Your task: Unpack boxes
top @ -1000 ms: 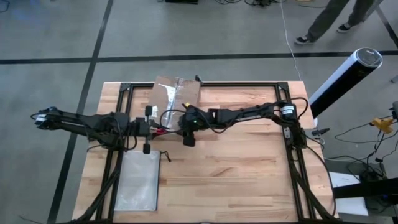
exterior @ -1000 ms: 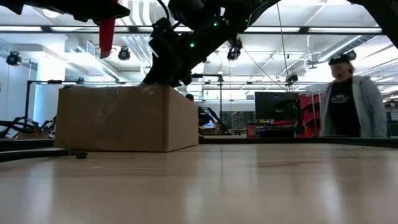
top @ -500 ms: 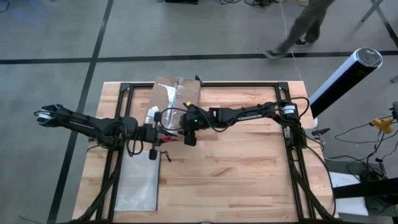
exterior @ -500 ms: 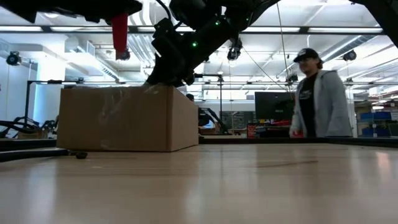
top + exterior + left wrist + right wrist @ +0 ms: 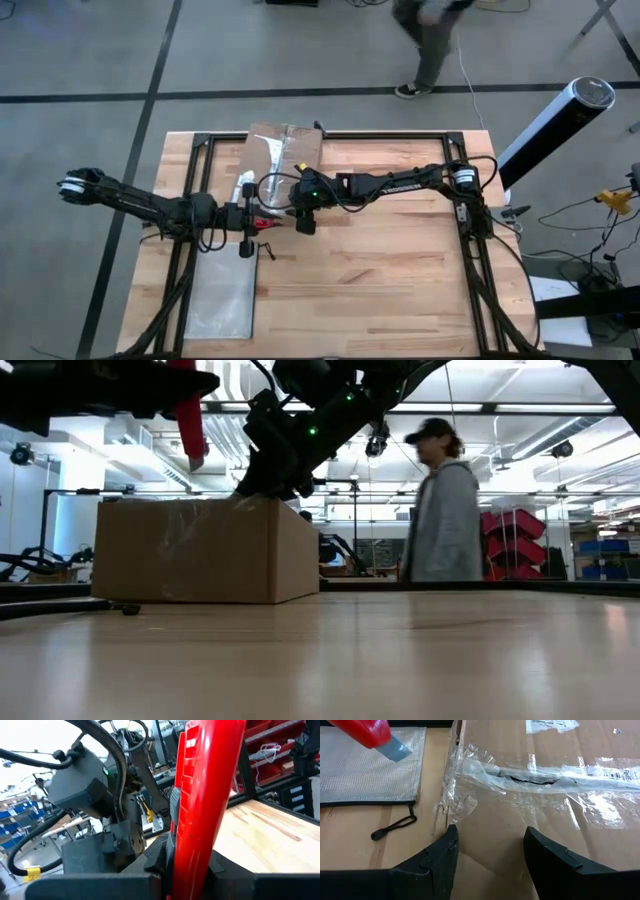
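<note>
A wooden table (image 5: 380,270) on a black frame stands in a workshop; beyond its far edge a person (image 5: 440,505) walks across the concrete floor.

The box (image 5: 283,152) sits at the table's far edge, left of centre. The left gripper (image 5: 258,213) hovers just near of it, clenched on a red knife (image 5: 205,800); in the low view the knife hangs point-down above the box's left part. The right gripper (image 5: 490,847) is over the box's near right corner, its fingers spread with nothing between them, resting on or just above the top; I cannot tell which.

The step in hand looks like slitting the tape. To do it well, the right gripper should press firmly on the lid so the box cannot slide, staying clear of the seam. The blade should come down at the end of the seam and run along it shallowly, so that the contents are spared. The grip on the knife must not twist as the tape drags.

The box is brown corrugated cardboard, low and wide, with a white label (image 5: 552,725) on top. Clear tape (image 5: 535,772) runs along the seam, wrinkled and shiny, and already looks torn in a dark slit midway. A grey mesh pouch (image 5: 222,290) lies flat on the near left of the table, apart from the box.
</note>
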